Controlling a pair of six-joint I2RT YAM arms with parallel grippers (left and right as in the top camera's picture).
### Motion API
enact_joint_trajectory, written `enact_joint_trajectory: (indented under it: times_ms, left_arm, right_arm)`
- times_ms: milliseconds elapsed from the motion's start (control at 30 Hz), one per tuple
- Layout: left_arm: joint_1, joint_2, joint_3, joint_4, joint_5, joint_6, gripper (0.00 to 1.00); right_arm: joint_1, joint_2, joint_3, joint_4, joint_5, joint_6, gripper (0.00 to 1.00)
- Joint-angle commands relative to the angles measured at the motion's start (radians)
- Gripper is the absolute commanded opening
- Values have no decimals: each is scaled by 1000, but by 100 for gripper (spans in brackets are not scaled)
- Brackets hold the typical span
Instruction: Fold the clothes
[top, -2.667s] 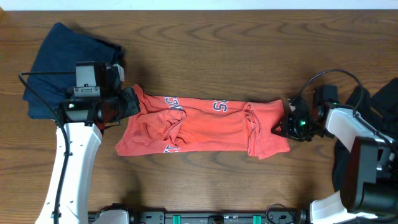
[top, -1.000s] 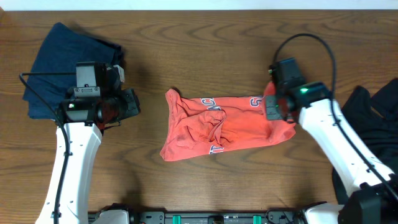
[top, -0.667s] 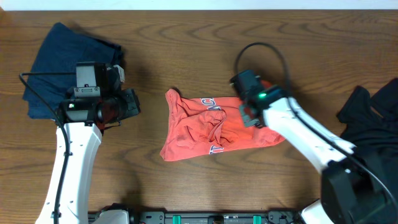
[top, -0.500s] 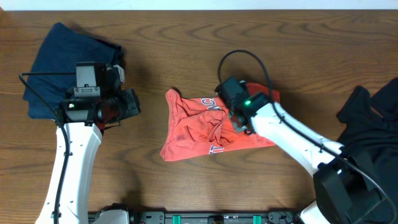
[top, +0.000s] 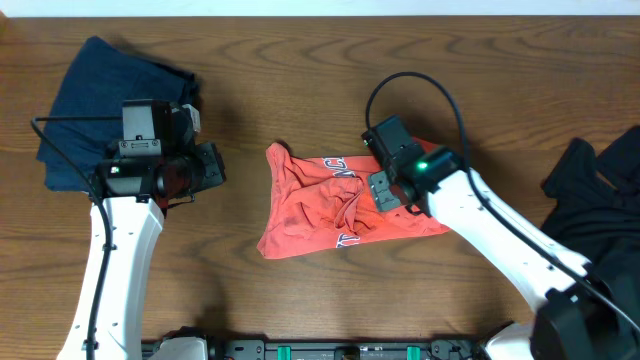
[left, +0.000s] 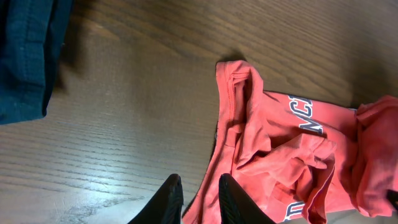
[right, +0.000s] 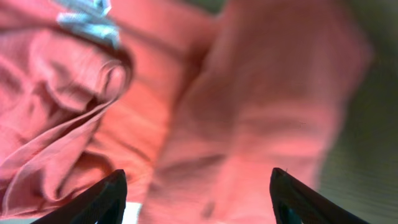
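The coral-red T-shirt (top: 330, 205) lies bunched in the middle of the table, its right part folded over leftward and white lettering showing along the top and bottom edges. My right gripper (top: 382, 190) hovers over the folded-over part, jaws wide open and empty; the right wrist view shows the red cloth (right: 249, 93) below my right gripper (right: 196, 177). My left gripper (top: 212, 165) rests left of the shirt, apart from it. In the left wrist view my left gripper (left: 198, 180) is narrowly open with nothing in it, beside the shirt's lower left edge (left: 280, 155).
A dark navy garment (top: 100, 100) is heaped at the back left, behind the left arm, and shows again as navy cloth (left: 25, 56). A black garment (top: 600, 200) lies at the right edge. Bare wood separates the shirt from both heaps.
The left gripper stayed still. The right gripper carried the right end leftward over the middle, released it and has drawn back slightly right.
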Motion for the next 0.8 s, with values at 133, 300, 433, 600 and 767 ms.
enact_joint_trajectory:
  times_ms: [133,300,433,600,767]
  left_arm:
    - [-2,-2,13,-2,-5,14,23]
    - [-2,-2,13,-12,-5,14,29]
    - [-2,9,13,-18,-5,14,41]
    - [-13,44,13,-34,26,14,46]
    - [-57,124,12,-37,77,64,72]
  right_arm:
    - [42,144,1,-41,-142,76,2]
    - [64,126,3,-104,-123,74,1]
    - [71,129,-9,-98,-123,64,8]
    - [56,107,6,-69,-112,51,15]
    - [1,13,18,-27,-103,69,46]
